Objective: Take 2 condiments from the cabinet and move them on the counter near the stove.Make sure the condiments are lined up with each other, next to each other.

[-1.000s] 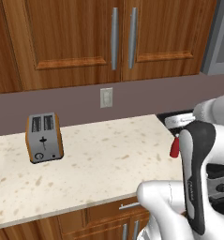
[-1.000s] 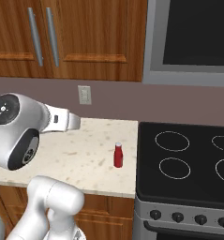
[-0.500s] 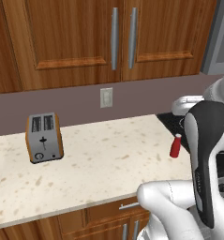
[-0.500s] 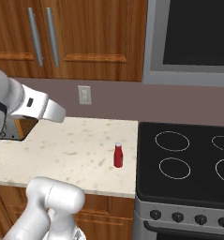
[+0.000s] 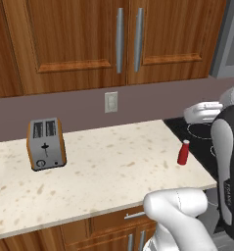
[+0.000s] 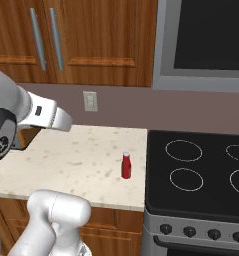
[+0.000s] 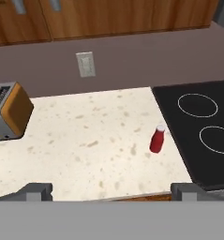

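One condiment, a red bottle (image 5: 183, 152) (image 6: 126, 165) (image 7: 157, 138) with a pale cap, stands upright on the beige speckled counter (image 5: 113, 169) (image 6: 76, 160) (image 7: 85, 140). It is close to the counter's edge beside the stove (image 6: 201, 175) (image 7: 202, 122) (image 5: 189, 128). My gripper (image 7: 113, 192) hangs back from the counter's front edge, above and well short of the bottle. It is open wide with nothing between its fingertips (image 7: 38, 190). The cabinet is in view.
A steel and orange toaster (image 5: 45, 143) (image 7: 8, 110) stands at the counter's left end. Shut wooden wall cupboards (image 5: 123, 39) (image 6: 46, 40) with silver bar handles hang above. A wall socket (image 5: 111, 102) (image 6: 90, 101) (image 7: 86, 64) is behind, and a microwave (image 6: 206, 40) sits over the stove.
My arm has swung back from the counter, uncovering the red bottle in the left base view. The bottle has not moved and the gripper has stayed open.
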### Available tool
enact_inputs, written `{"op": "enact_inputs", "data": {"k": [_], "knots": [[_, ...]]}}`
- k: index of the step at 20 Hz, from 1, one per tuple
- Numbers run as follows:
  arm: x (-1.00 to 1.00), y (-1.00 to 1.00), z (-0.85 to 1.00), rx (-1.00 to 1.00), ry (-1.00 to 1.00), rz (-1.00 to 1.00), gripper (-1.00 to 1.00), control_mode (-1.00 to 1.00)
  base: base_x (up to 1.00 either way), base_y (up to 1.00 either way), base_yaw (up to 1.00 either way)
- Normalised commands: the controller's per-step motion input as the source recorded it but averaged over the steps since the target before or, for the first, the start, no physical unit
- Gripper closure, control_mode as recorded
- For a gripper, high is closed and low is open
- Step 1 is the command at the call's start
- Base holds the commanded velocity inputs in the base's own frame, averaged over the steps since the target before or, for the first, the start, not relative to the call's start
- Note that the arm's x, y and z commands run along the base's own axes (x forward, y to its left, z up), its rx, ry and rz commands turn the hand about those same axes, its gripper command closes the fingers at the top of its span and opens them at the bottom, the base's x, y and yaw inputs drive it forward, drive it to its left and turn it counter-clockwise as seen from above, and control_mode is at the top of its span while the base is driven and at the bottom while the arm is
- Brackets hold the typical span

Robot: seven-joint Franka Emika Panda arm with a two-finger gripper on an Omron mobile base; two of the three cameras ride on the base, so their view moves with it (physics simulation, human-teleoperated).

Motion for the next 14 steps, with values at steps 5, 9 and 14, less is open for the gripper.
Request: {"op": "enact_inputs", "data": {"k": [5,9,14], "knots": [[-0.12,0.04,-0.13,0.00,-0.22,0.13,-1.00,-1.00,0.00,0.00,0.00],[-0.29,0.16,0.00,0.00,-0.17,0.01,-1.00,-1.00,0.00,0.00,0.00],[-0.33,0.16,0.08,0.00,-0.04,0.00,-1.00,-1.00,0.00,0.00,0.00]]}}
